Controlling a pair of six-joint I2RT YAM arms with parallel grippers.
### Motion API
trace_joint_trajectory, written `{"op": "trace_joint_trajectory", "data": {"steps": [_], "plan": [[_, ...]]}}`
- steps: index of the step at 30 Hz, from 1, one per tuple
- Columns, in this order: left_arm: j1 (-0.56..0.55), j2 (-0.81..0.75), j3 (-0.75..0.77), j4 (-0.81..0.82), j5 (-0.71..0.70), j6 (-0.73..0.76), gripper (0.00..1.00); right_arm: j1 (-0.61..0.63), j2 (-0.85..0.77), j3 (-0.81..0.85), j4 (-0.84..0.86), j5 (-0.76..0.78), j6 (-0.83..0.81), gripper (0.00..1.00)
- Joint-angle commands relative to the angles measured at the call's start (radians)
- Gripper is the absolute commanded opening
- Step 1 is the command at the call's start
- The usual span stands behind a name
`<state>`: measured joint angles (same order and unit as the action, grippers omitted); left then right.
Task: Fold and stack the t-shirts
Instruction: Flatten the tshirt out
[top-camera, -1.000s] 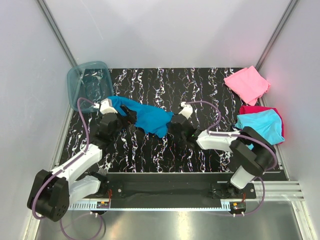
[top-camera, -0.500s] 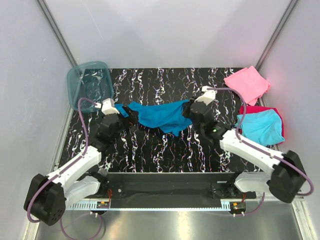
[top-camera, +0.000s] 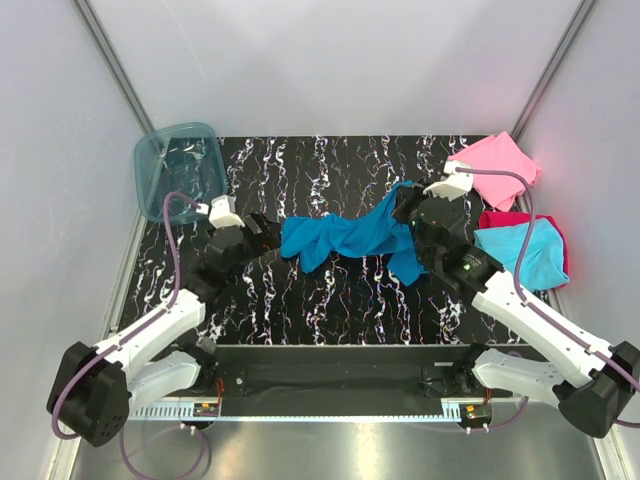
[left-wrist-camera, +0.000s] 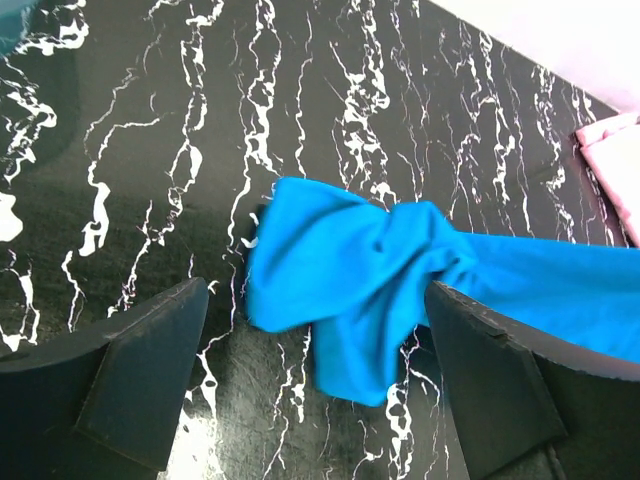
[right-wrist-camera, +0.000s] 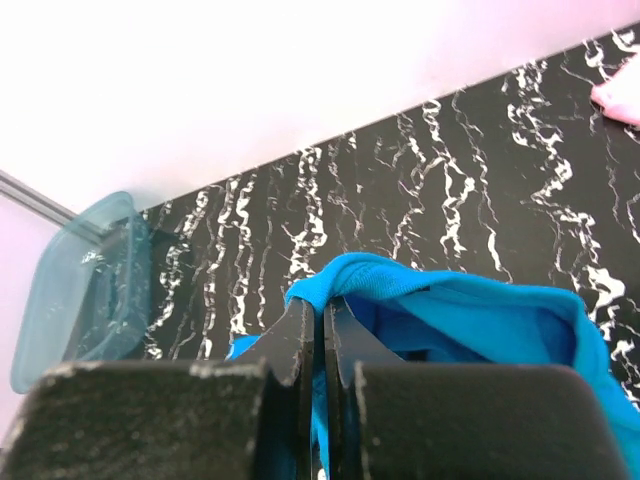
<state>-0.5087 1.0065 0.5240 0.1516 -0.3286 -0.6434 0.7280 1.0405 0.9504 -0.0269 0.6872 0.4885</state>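
On mid tabletop | 1 teal-blue shirt bunched, far end pinched tight by right gripper | left gripper spread wide just beside it, nothing gripped | 3 folded shirts seen at right: pink one, cyan one laid on magenta-red one

Top cam hangs above and behind the arm bases, tilted down, far enough back to catch the whole table plus the walls. Left wrist cam rides low and close, peering forward and down past the left gripper at the teal shirt. Right wrist cam looks along the right gripper, across the table toward the tub and back wall. All three catch that shirt, and top and right wrist both show the tub.
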Motion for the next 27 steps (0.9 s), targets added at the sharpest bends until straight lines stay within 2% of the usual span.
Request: {"op": "trace_joint_trajectory", "data": {"steps": [1, 7, 15, 20, 27], "plan": [[-0.017, 0.01, 0.053, 0.04, -0.029, 0.019, 0.94, -0.004, -0.013, 0.093, -0.004, -0.032, -0.028, 0.0], [-0.082, 0.113, 0.061, 0.083, -0.012, 0.037, 0.92, -0.004, 0.015, 0.119, -0.011, -0.072, -0.019, 0.0], [-0.122, 0.386, 0.064, 0.193, 0.086, -0.013, 0.91, -0.013, 0.02, 0.071, -0.01, -0.035, -0.025, 0.0], [-0.174, 0.452, 0.071, 0.25, 0.117, -0.064, 0.87, -0.058, 0.027, 0.045, -0.011, -0.07, -0.005, 0.0], [-0.271, 0.537, 0.128, 0.249, 0.092, -0.091, 0.86, -0.094, 0.056, 0.019, -0.005, -0.107, 0.03, 0.0]]}}
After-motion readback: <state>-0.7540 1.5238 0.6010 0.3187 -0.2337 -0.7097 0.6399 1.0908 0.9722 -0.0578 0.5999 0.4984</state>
